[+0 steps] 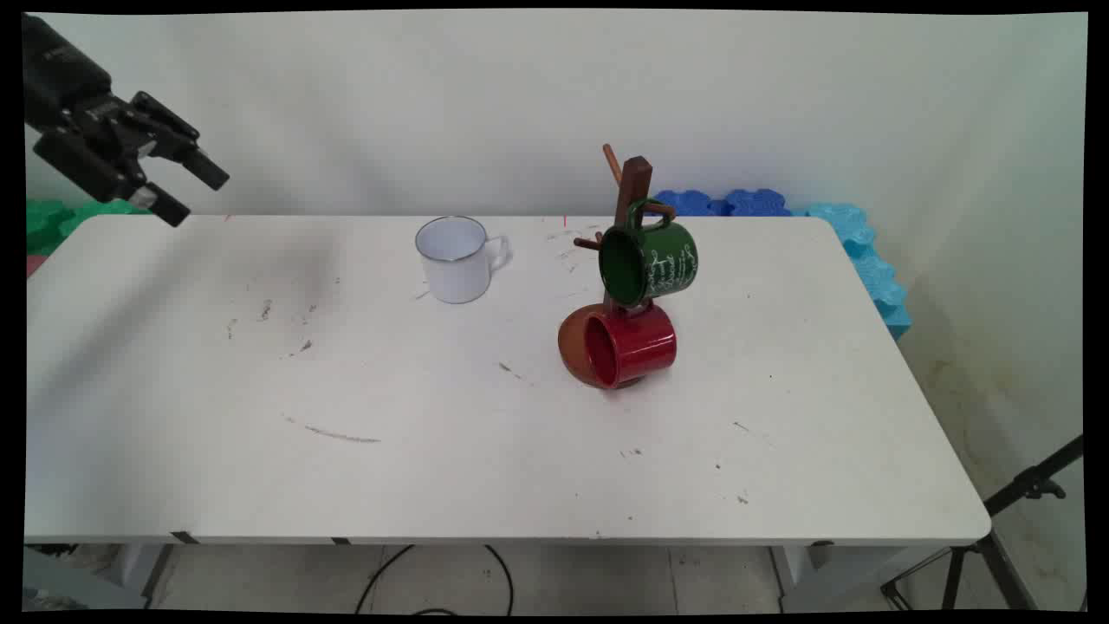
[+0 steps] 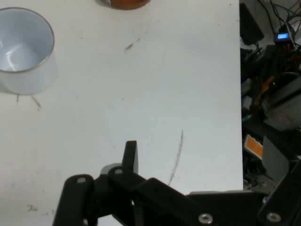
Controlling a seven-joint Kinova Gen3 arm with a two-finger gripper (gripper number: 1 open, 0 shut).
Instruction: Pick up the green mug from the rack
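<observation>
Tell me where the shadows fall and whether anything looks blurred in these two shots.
Main view: a soft, wide shadow lies across the table's left part; the gripper at upper left looks slightly smeared. The white mug, green mug and red mug are sharp. Hand view: evenly lit, the white mug casting only a faint shadow.

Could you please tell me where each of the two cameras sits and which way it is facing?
Main view: fixed above the table's near side, looking across it at the wall; the gripper hangs at upper left, holding nothing.
Hand view: on the hand, looking down along the gripper at the tabletop and its edge; black linkage fills the bottom.
Shared: the white mug and the mug tree's base.
</observation>
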